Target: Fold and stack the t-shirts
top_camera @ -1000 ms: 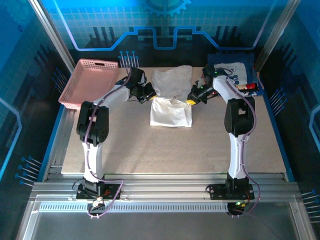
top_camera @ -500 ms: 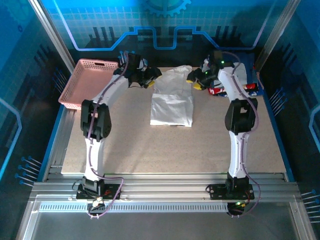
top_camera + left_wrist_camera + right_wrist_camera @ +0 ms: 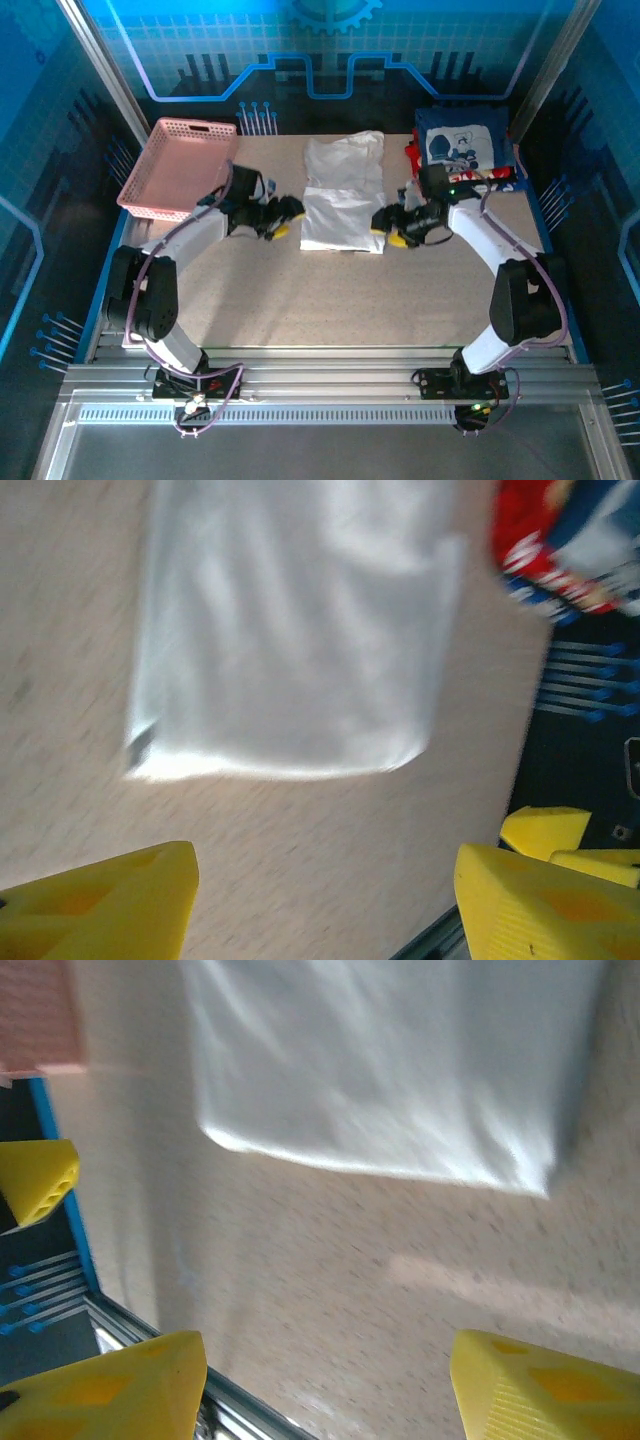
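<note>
The white t-shirt (image 3: 342,195) is lying on the bench (image 3: 330,300), long axis running near-to-far. The left end effector (image 3: 285,219) and right end effector (image 3: 388,232), pinching earlier, are now flanking it, spread.

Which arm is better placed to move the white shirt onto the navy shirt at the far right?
Right, probably. The right arm has its jaws open beside the white shirt, on the side nearest the navy shirt; the left arm would have to reach across.

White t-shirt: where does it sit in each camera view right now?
Top external: white t-shirt, far-centre of the table.
Left wrist: upper centre, folded edge facing down.
Right wrist: across the top, right of centre.
Shared landmark: the speckled beige table beneath it.
</note>
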Robot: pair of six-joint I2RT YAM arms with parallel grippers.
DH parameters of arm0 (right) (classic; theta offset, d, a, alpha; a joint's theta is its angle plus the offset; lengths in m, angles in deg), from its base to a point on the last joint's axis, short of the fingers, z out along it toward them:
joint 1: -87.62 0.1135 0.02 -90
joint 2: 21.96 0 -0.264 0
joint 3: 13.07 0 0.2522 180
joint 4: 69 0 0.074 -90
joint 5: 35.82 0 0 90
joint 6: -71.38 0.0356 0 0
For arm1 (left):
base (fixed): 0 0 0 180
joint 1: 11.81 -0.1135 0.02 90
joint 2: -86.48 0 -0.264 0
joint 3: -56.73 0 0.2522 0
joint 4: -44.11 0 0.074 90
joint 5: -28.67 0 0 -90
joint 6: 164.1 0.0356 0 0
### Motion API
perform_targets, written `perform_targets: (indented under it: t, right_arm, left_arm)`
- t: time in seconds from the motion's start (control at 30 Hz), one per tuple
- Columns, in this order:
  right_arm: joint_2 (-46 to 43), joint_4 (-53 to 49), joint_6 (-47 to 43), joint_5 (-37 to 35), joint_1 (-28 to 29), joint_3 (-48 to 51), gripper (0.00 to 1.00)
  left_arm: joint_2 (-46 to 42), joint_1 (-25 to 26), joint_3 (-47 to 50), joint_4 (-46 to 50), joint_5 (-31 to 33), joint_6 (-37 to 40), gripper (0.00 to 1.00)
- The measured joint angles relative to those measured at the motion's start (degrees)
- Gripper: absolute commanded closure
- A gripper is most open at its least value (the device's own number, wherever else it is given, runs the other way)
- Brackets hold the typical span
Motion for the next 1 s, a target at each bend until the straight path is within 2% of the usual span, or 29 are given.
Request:
perform_targets:
  t: [0.1,0.2,0.4,0.7,0.77,0.87,0.93,1.0]
  right_arm:
    - [0.02,3.04,1.38,0.59,-0.07,6.12,0.33]
    - [0.74,6.54,2.56,1.64,-0.39,8.04,0.33]
    - [5.77,12.83,4.26,2.47,-1.11,8.22,0.33]
    - [12.39,14.34,5.70,2.23,-1.14,5.09,0.34]
    - [13.94,14.67,6.03,2.25,-1.14,3.65,0.39]
    - [17.05,14.67,7.15,2.01,-1.09,0.63,0.54]
    - [19.15,14.67,7.63,1.79,-0.98,-1.33,0.67]
    - [20.26,14.53,7.89,1.73,-0.79,-2.36,0.80]
  left_arm:
    - [0.28,0.20,5.81,-1.88,-1.42,-1.77,0.33]
    - [1.88,0.55,7.43,-6.27,-2.91,-3.91,0.34]
    - [6.54,1.55,7.39,-13.27,-4.09,-6.75,0.35]
    - [13.66,1.92,4.83,-17.18,-4.07,-9.64,0.39]
    - [15.32,2.05,3.72,-18.14,-4.04,-10.43,0.42]
    - [17.81,2.40,1.66,-19.30,-4.11,-11.54,0.52]
    - [19.56,2.78,-0.20,-19.67,-4.07,-11.93,0.66]
    - [20.63,3.15,-1.55,-19.52,-4.04,-12.13,0.84]
